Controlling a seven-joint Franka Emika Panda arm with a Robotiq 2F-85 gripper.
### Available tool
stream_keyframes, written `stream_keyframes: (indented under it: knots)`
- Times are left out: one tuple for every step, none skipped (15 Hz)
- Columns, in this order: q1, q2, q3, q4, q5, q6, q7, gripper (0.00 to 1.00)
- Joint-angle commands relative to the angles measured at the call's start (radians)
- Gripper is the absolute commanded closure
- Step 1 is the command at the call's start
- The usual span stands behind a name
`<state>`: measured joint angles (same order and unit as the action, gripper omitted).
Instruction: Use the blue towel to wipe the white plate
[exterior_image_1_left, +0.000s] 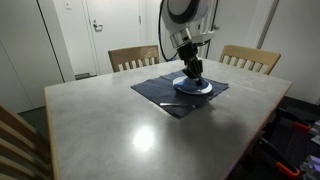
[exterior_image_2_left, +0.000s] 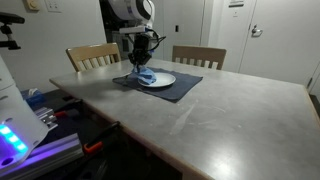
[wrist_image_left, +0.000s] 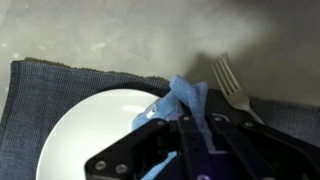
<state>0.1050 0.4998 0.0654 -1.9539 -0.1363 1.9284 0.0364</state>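
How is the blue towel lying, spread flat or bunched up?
Bunched up: in the wrist view the blue towel stands as a crumpled wad on the white plate, not flat.

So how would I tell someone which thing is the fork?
Find the grey table, then the dark placemat on it. The fork lies on that mat beside the white plate. It is the only metal thing there; the blue towel sits on the plate.
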Motion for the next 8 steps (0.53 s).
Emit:
stream_keyframes:
  knots:
    - [-0.003, -0.011, 0.015, -0.026, 0.026, 0.017, -0.039, 0.97]
    - [0.002, -0.008, 0.012, -0.031, 0.016, 0.033, -0.028, 0.97]
    - [0.007, -0.002, 0.007, -0.030, 0.009, 0.039, -0.010, 0.97]
    - [0.007, 0.005, 0.004, -0.031, 0.008, 0.056, -0.003, 0.97]
    - [0.007, 0.009, 0.001, -0.033, 0.006, 0.067, 0.006, 0.97]
    - [0.007, 0.013, -0.003, -0.036, 0.002, 0.087, 0.011, 0.97]
    - [0.003, 0.013, -0.007, -0.042, 0.001, 0.121, 0.012, 0.97]
    - [-0.003, 0.009, -0.008, -0.052, 0.006, 0.168, 0.007, 0.97]
